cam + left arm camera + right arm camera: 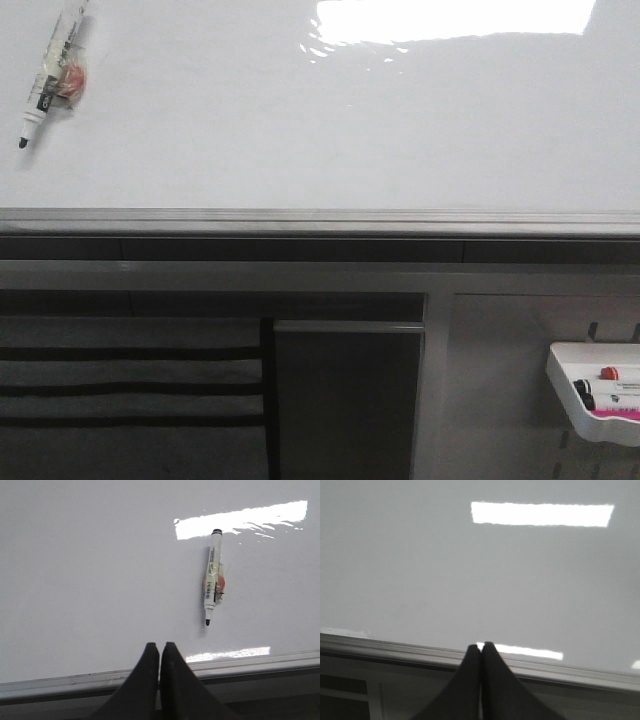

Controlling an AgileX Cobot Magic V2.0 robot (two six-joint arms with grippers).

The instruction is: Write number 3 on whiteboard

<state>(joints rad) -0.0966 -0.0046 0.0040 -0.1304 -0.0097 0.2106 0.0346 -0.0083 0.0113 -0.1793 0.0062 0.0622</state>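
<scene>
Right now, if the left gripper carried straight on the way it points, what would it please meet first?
Likely the grey metal edge rail, then the glossy whiteboard; the left gripper, shut, aims left of the uncapped marker. Depth is unclear.

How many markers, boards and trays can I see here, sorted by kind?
Markers: 5, one uncapped on the whiteboard, namely the marker, plus a red-capped marker, two black-capped markers and a pink one in the tray
Whiteboards: 1
Marker trays: 1, the white tray
Total: 7

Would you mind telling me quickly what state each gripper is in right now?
Left gripper: closed, fingers pressed together, holding nothing.
Right gripper: closed, fingers together, holding nothing.
</scene>
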